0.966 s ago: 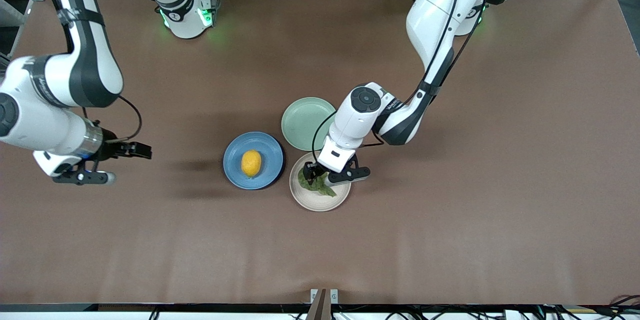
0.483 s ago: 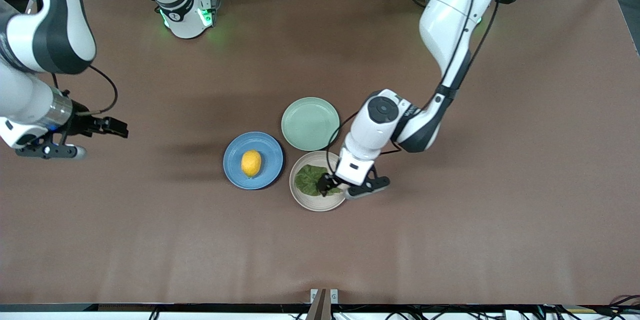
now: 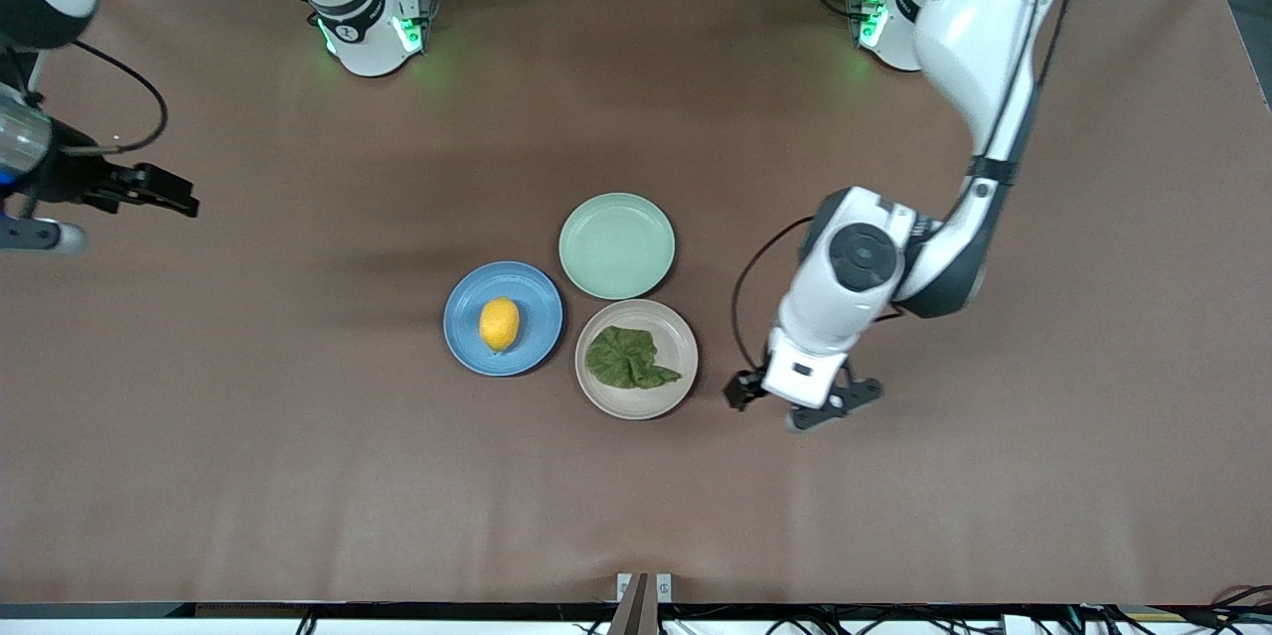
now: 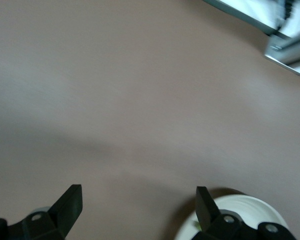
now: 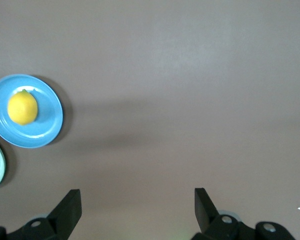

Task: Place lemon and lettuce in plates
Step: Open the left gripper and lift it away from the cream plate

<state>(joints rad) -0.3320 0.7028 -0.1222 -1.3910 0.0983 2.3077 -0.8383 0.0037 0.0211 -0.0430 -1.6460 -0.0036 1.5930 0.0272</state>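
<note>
With the lemon (image 3: 499, 324) lying in the blue plate (image 3: 467, 334) and the lettuce (image 3: 626, 359) in the beige plate (image 3: 680, 337), we judge both placed; so our 2 empty pincers, left pincer (image 3: 803, 403) and right pincer (image 3: 119, 208), hang spread over bare table (image 3: 298, 476).

Readable text: none | labels, brands: none legible on either arm, the plates or the table | numbers, signs: none visible in the front view or either wrist view
</note>
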